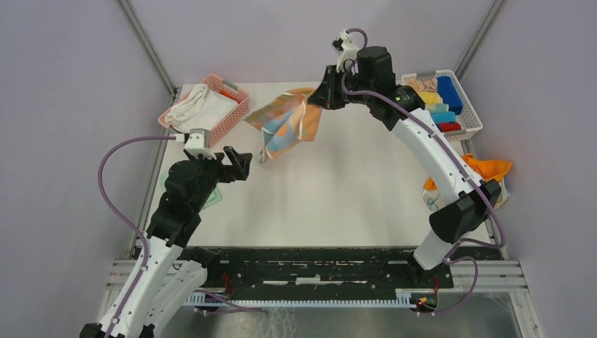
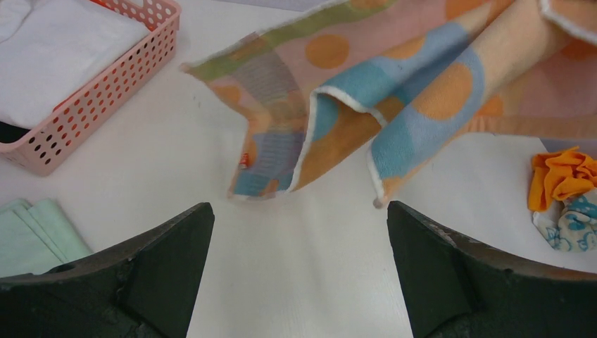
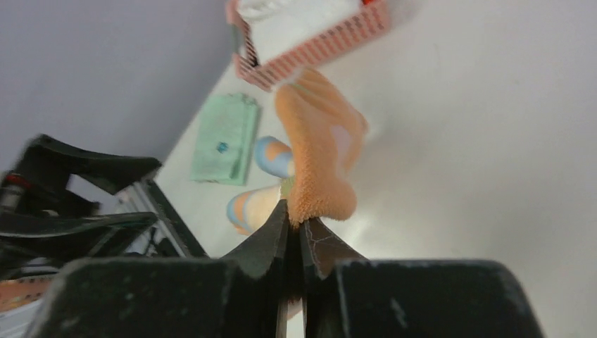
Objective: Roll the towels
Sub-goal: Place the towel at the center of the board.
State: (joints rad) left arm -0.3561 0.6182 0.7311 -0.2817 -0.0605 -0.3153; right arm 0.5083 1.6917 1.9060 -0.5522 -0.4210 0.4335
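A: What do the baskets hold?
B: Pink basket (image 1: 232, 116), upper left of the top view, has a crumpled white cloth (image 1: 200, 104) in it; white basket (image 1: 468, 105), upper right, is packed with blue, yellow and red things too small to name

A: And the claws?
B: Right claw (image 1: 315, 97) is pinched almost closed on a corner of the peach towel (image 1: 287, 125); the towel hangs from it in loose folds, upper centre, over the table (image 1: 338, 190); left claw (image 1: 239, 160) gapes wide with nothing in it, just left of the towel and apart from it

A: What else is around?
B: Mint towel (image 2: 28, 236) lies folded flat by the left arm; orange towel (image 1: 489, 169) is bunched at the right edge, touching a white-and-teal towel (image 2: 567, 225) partly behind the right arm; the cloths look soft and napped; both baskets are perforated plastic
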